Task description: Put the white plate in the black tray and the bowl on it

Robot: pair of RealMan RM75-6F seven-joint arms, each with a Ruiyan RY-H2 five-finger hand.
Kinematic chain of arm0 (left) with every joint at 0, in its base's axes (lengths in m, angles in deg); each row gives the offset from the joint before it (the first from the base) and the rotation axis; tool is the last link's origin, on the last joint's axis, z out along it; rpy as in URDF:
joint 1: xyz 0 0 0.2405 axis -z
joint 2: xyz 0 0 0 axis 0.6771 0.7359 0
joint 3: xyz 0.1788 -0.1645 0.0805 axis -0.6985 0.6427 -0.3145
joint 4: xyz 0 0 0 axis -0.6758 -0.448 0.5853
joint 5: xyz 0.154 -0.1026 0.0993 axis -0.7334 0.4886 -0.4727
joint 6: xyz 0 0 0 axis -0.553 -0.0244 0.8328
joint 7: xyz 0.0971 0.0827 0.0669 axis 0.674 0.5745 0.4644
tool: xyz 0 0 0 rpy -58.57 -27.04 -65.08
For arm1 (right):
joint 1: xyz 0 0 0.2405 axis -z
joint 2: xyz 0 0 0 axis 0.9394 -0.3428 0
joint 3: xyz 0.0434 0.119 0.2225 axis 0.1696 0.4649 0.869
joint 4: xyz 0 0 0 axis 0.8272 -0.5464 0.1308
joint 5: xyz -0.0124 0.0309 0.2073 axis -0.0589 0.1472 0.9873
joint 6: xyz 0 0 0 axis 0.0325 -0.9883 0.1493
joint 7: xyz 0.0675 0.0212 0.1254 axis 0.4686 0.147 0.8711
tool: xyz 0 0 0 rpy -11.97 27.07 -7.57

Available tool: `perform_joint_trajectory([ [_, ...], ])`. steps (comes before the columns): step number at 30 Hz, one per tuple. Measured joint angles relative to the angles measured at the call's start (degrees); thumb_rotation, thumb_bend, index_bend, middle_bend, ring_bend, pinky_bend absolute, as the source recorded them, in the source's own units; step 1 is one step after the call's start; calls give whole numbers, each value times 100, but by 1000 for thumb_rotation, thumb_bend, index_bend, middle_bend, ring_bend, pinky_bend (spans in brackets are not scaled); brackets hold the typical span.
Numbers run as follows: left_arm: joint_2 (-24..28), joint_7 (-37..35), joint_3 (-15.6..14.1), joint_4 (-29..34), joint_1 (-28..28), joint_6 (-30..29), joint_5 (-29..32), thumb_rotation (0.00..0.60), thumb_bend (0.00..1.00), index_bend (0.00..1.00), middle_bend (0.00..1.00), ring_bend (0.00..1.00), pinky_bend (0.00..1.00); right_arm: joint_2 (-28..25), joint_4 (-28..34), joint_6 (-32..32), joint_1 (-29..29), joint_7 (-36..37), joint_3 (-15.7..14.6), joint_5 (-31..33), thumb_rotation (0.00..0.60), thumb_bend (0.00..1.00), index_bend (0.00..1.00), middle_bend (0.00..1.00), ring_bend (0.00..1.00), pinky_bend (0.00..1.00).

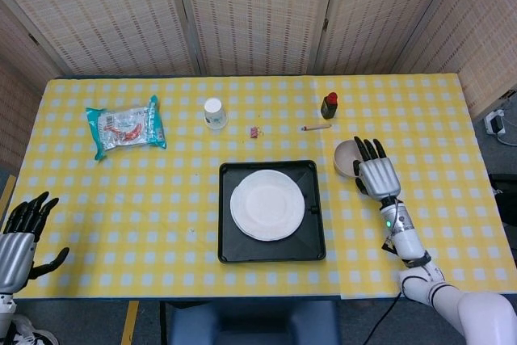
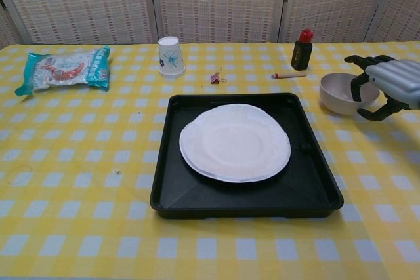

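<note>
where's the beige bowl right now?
The round beige bowl stands on the yellow checked tablecloth, right of the black tray, with the right robot hand at its right rim.

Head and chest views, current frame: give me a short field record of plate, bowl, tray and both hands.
plate: white plate lies flat in the black tray
bowl: bowl on the table, right of the tray, upright
right hand: right hand at the bowl's right rim, fingers curled over it; a firm grip cannot be told
left hand: left hand at the table's near left edge, fingers spread, holding nothing
task left: bowl not yet on plate
</note>
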Motion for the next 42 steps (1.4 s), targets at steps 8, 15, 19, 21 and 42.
perform_joint_trajectory([
  [8, 4, -32, -15, -11, -6, -30, -45, 600, 319, 0, 0, 13, 44, 1, 13, -161, 3, 21, 6, -46, 600, 488, 651, 23, 0, 0],
  [15, -12, 3, -32, 3, -5, -34, -78, 600, 319, 0, 0, 12, 44, -219, 475, -573, 74, -19, -42, -224, 600, 488, 651, 29, 1, 0],
  [19, -16, 17, -28, 10, -7, -48, -77, 600, 319, 0, 0, 12, 44, -450, 1029, -804, 112, -167, -88, -369, 600, 488, 651, 31, 1, 0],
  [21, -14, 14, -29, 14, -7, -45, -75, 600, 319, 0, 0, 12, 44, -557, 1319, -896, 124, -273, -110, -439, 600, 488, 651, 32, 1, 0],
  [42, 204, -402, 7, 28, -165, -348, -63, 600, 319, 0, 0, 12, 44, -273, 3096, -471, -300, -1310, -215, -684, 600, 489, 651, 33, 4, 0],
])
